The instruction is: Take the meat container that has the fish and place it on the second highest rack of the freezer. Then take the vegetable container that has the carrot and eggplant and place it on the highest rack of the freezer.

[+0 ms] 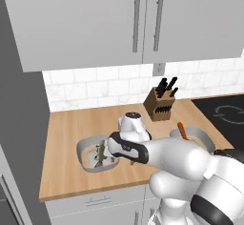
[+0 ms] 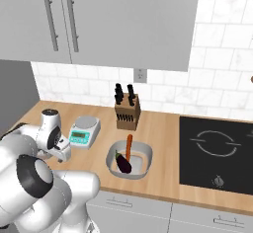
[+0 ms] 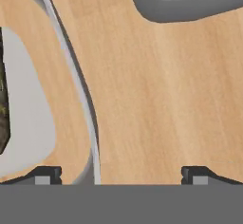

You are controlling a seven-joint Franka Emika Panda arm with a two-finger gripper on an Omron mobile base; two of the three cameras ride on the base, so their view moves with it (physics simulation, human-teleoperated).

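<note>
Setting: wooden counter (image 1: 71, 143) under grey wall cabinets (image 1: 95, 19), white tile behind, a black cooktop (image 2: 217, 153) at its right end.
Meat container: grey tub (image 1: 85, 148) near the counter's front edge, with the fish (image 1: 101, 155) inside; the arm's wrist covers its right side in the left base view.
Fish axis: in the left base view its long axis seems to run roughly 1 to 7 o'clock; which end is the head cannot be told. In the hand view only a mottled sliver (image 3: 4, 109) shows at 9 o'clock.
Vegetable container: second grey tub (image 2: 129, 159) between the scale (image 2: 84, 131) and the cooktop, in front of the knife block (image 2: 127, 111).
Carrot: orange, lying 12 to 6 o'clock (image 2: 129, 147) in the right base view, one end resting up on the far rim.
Eggplant: dark (image 2: 123, 164), just beside the carrot, running about 10 to 4 o'clock.
Gripper: (image 3: 121, 173) jaws spread wide, nothing between them; the tub's thin rim (image 3: 78, 95) passes just inside the left fingertip (image 3: 45, 174).
Step, as judged: lining up on the meat container's wall.
Risk: the rim sits close to one finger rather than centred, so closing may shove the tub sideways or pinch only its edge; a weak hold could tip the tub and spill the fish on the way to the freezer.
</note>
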